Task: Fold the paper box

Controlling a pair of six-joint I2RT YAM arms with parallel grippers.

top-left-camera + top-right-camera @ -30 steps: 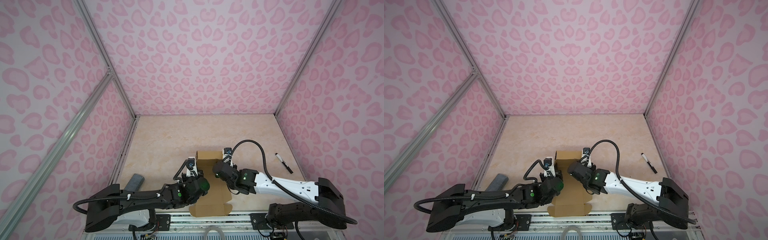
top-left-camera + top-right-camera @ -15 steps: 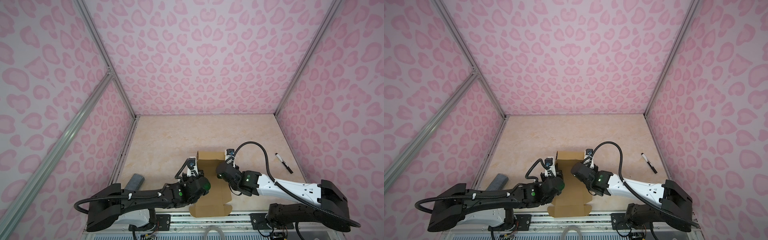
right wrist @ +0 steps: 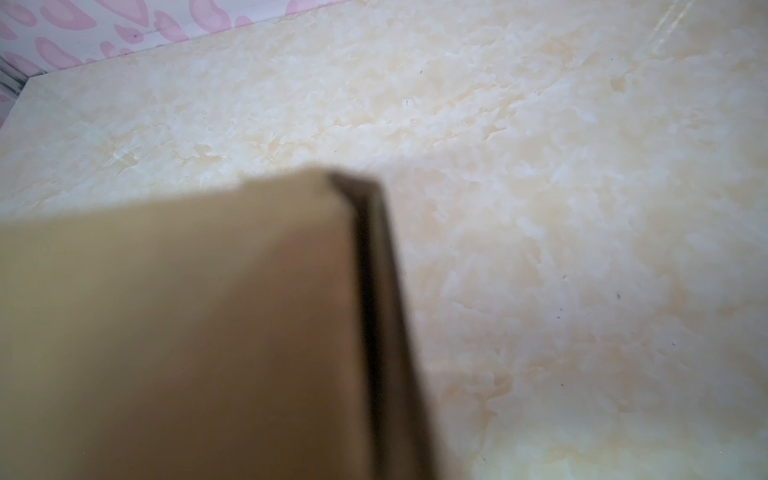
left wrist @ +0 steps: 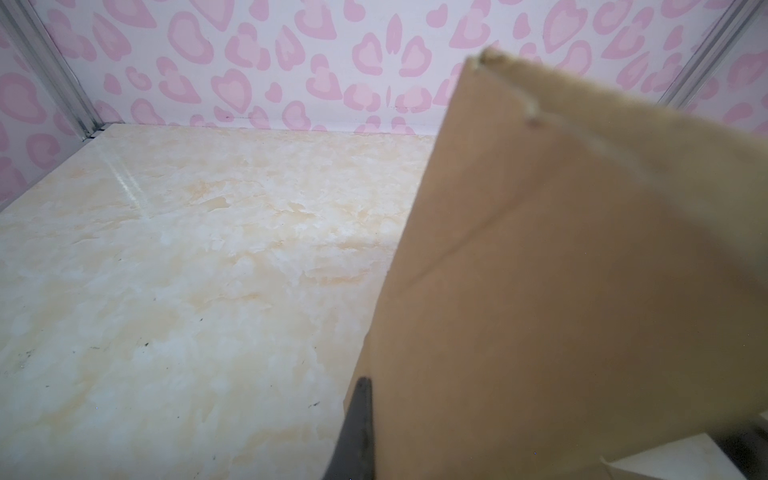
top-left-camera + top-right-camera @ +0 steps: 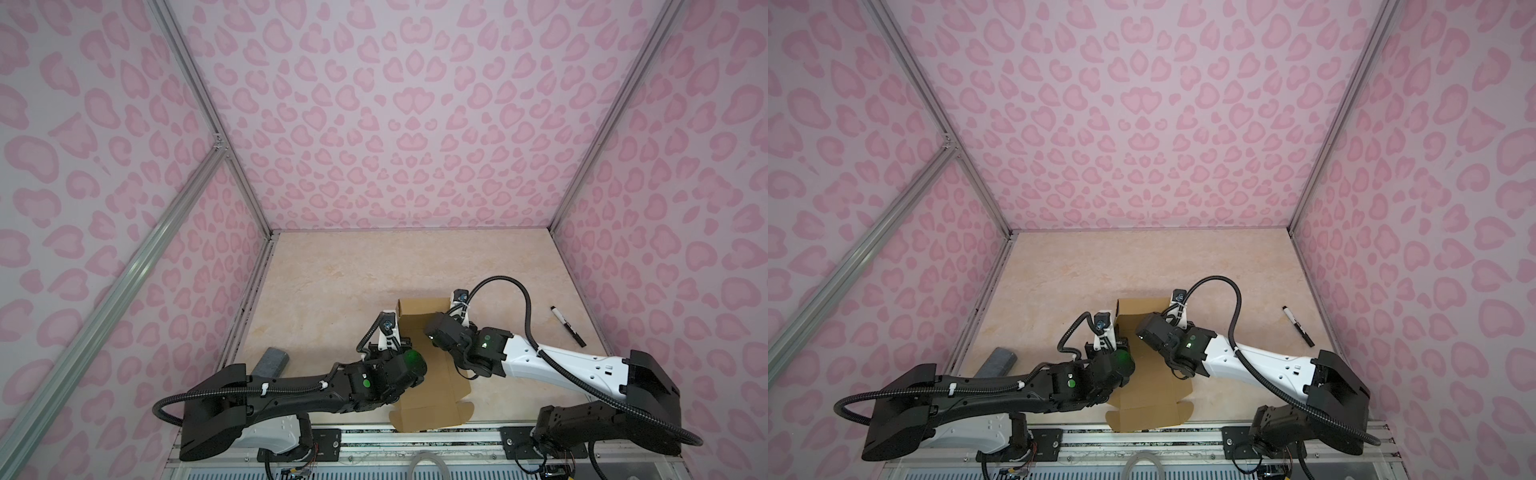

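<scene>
The paper box [image 5: 432,399], a plain brown die-cut sheet of corrugated cardboard, lies partly folded at the middle of the tabletop's [image 5: 353,270] front edge, with its far end panel upright. The left claw [image 5: 402,341] is pinched narrow on the raised left flap, one dark finger [image 4: 360,428] against the cardboard. The right claw [image 5: 456,312] is pinched on the right flap. A grey felt block [image 5: 272,360] lies near the front left corner and a black marker pen [image 5: 568,326] by the right edge.

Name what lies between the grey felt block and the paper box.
The left arm, stretched over the tabletop; both top views show it.
</scene>
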